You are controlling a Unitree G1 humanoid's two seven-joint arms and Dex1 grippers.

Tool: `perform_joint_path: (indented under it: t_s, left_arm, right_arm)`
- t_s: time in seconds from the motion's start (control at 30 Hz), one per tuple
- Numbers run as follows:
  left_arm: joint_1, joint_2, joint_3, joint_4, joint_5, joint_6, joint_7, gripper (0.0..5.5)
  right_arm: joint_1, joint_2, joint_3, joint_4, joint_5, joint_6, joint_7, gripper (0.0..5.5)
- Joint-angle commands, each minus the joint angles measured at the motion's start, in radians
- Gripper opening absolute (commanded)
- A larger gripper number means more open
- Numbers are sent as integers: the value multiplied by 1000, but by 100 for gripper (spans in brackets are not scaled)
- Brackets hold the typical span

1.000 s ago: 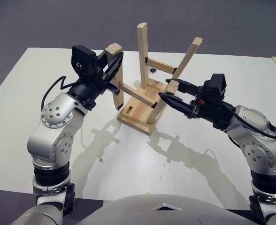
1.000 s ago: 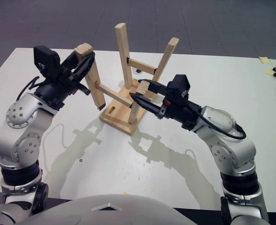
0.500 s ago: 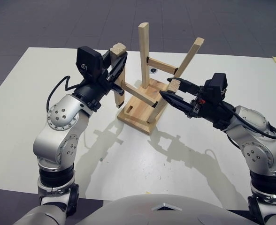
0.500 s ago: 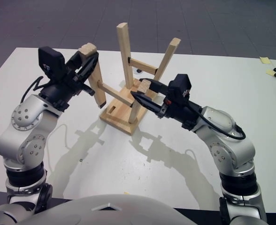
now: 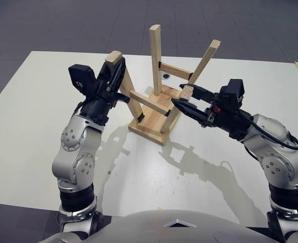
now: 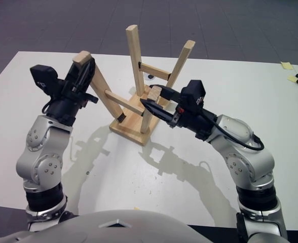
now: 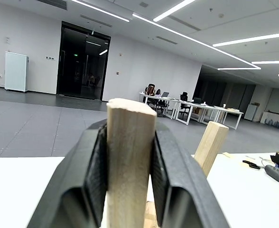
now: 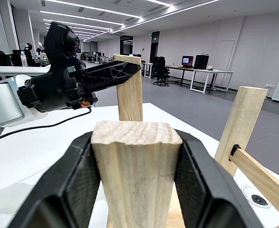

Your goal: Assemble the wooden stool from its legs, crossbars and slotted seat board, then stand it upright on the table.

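Clamping one leg end (image 8: 134, 156) each are left pincer (image 5: 116, 68) and right pincer (image 5: 188, 97); head views add the seat board (image 5: 148, 126).

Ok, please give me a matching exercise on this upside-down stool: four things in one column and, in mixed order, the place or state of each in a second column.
Things
1. left tool
2. right tool
3. seat board
4. far crossbar

Places or states
A. lies on the white table
B. shut on the top end of the near right leg
C. joins the two far legs
D. shut on the top end of the tilted left leg

Pairs: 1-D, 2-B, 3-A, 4-C
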Motion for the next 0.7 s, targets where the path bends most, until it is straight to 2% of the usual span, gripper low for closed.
perform_joint_path:
  t_s: [0.03,0.33,0.7]
  left_arm:
    - [21,-54,-62,49,-55,-24,-43,104]
    - [44,-4,-111,188,26,-164,-133,104]
    - [86,-18,-142,276,24,-257,-181,104]
  right_arm:
    - [43,-8,47,59,-41,87,-26,209]
    - [34,-6,48,61,-29,94,-20,209]
    - [5,-18,46,74,-13,113,8,209]
